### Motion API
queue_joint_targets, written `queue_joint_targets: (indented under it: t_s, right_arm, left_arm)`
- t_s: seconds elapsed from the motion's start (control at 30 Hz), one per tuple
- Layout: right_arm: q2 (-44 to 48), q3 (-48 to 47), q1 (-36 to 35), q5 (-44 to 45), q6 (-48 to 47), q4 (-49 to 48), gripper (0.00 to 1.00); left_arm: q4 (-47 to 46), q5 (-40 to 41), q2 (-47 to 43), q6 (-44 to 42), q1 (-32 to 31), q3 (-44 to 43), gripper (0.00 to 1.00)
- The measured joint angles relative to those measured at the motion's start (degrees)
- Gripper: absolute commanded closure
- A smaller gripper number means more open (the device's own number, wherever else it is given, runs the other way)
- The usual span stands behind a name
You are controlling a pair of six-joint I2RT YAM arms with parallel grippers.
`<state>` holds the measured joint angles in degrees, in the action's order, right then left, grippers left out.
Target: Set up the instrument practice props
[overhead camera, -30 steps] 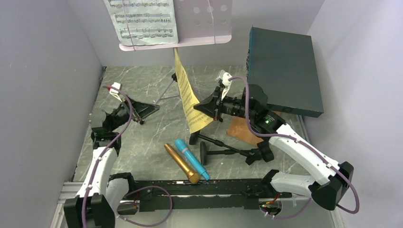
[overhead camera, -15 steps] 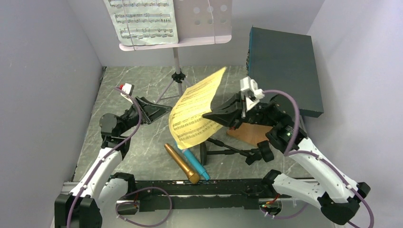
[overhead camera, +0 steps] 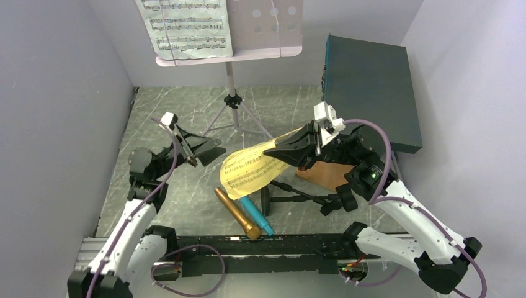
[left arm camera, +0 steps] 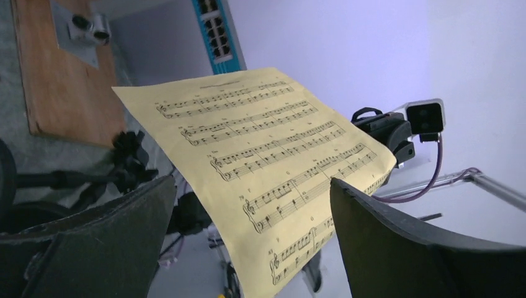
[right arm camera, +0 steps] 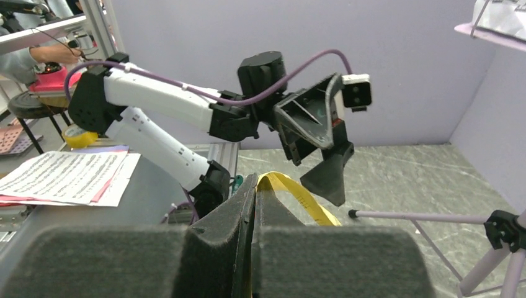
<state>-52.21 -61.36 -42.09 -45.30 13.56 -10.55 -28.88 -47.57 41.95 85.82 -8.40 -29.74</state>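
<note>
Two pincers face each other above the worktop (overhead camera: 186, 105). The left pincer (overhead camera: 214, 149) is released, its dark fingers (left arm camera: 93, 242) spread wide with nothing between the pads. Just off its tips to the right hangs a yellow sheet (overhead camera: 248, 171) of printed music, lifted clear of the worktop and bowed. In the left wrist view the yellow sheet (left arm camera: 267, 155) shows its staves through the gap of the left pincer (left arm camera: 248, 186), lying beyond the tips and apart from them.

Below that sheet, nearer the arm bases than either pincer, a gold microphone (overhead camera: 237, 213) and a blue microphone (overhead camera: 255, 214) lie side by side, touching. Far beyond both pincers, against the back wall, a music stand (overhead camera: 267, 25) is upright on its silver legs, with a white sheet (overhead camera: 186, 25) on the left half of its desk.

The right pincer (overhead camera: 271, 149) is clenched on the right edge of the yellow sheet; in its own view the right pincer (right arm camera: 254, 181) has the paper (right arm camera: 291, 186) curling out from between its pressed pads. Beneath this pincer a black mic holder (overhead camera: 298, 198) lies on its side beside a wooden board (overhead camera: 322, 174). Behind it to the right sits a teal box (overhead camera: 372, 87).
</note>
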Motion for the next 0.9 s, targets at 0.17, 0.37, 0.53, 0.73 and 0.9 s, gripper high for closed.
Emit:
queue_joint_targets:
  t_s: [0.17, 0.37, 0.53, 0.73, 0.9]
  right_arm:
    - [-0.7, 1.0, 0.0, 0.3, 0.3, 0.1, 1.0]
    - [-0.2, 1.5, 0.0, 1.9, -0.1, 0.1, 1.0]
    - [-0.2, 2.3, 0.0, 1.9, -0.2, -0.6, 1.0]
    - [-1.1, 3.1, 0.0, 1.7, 0.5, -1.8, 1.0]
    - [-0.9, 5.2, 0.0, 1.7, 2.0, -2.4, 1.0]
  left_arm:
    - [0.1, -4.9, 6.3, 4.1, -0.1, 0.2, 0.0]
    - [14.1, -7.6, 4.9, -1.5, -0.3, -4.5, 0.01]
    - [18.5, -9.4, 5.4, -3.8, -0.8, -6.2, 0.01]
    - [13.4, -10.0, 8.9, -0.3, -3.9, -5.3, 0.0]
    - [2.8, -9.2, 12.4, 4.3, -5.5, -1.6, 0.03]
